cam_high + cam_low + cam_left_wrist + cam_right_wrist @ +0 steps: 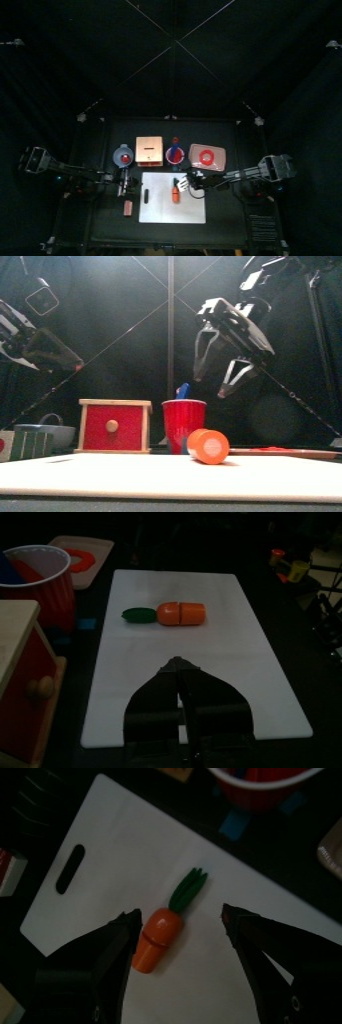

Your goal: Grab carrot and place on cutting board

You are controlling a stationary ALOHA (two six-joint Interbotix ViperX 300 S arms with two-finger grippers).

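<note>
Lying on the cutting board point(254, 662), carrot point(181, 613) near red cup point(38, 572).

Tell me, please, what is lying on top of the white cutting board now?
Only the carrot, with its green leaf end, lies on the cutting board. The open right gripper hangs above it, not touching. What is under the board is covered.

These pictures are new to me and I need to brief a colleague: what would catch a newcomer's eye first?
The orange carrot with its green top lies on the white cutting board, the brightest thing on the dark table. The right gripper hangs above it with jaws wide open. Behind the board stands a red cup beside a small red-fronted wooden box.
</note>
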